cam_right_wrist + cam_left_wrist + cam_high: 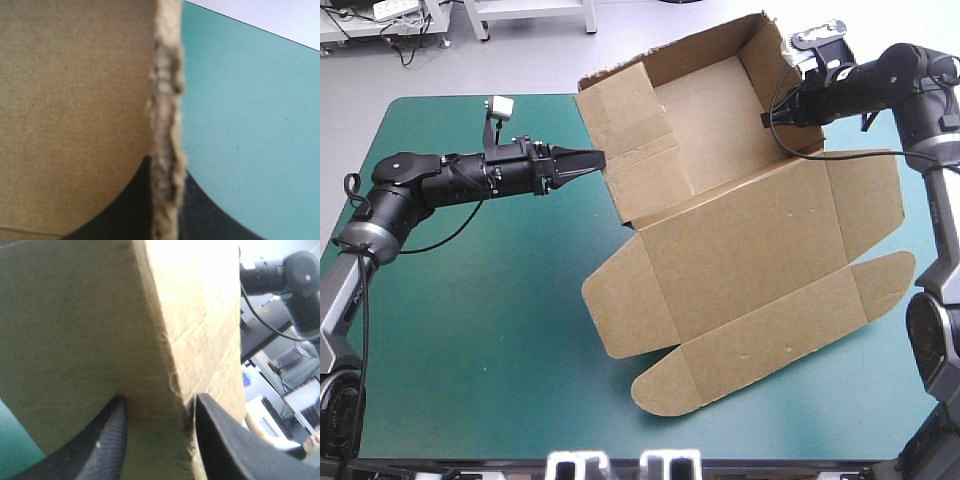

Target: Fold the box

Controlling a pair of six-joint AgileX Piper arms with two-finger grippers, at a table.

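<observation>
The brown box (760, 250) stands as an open tray at the centre right of the table, its walls raised and its lid with rounded flaps lying flat toward the front. My left gripper (598, 158) reaches in level from the left and is part open around the edge of the tray's left wall (75, 340), one black finger on each side (160, 398). At the tray's right wall, my right gripper (778, 112) is shut on the board's raw edge (165, 100), which runs between its fingers (167, 165).
The teal-green cover (470, 330) lies bare across the left and front left. The flat lid and its flaps reach close to the table's right edge and front. My right arm (280, 275) shows beyond the box in the left wrist view.
</observation>
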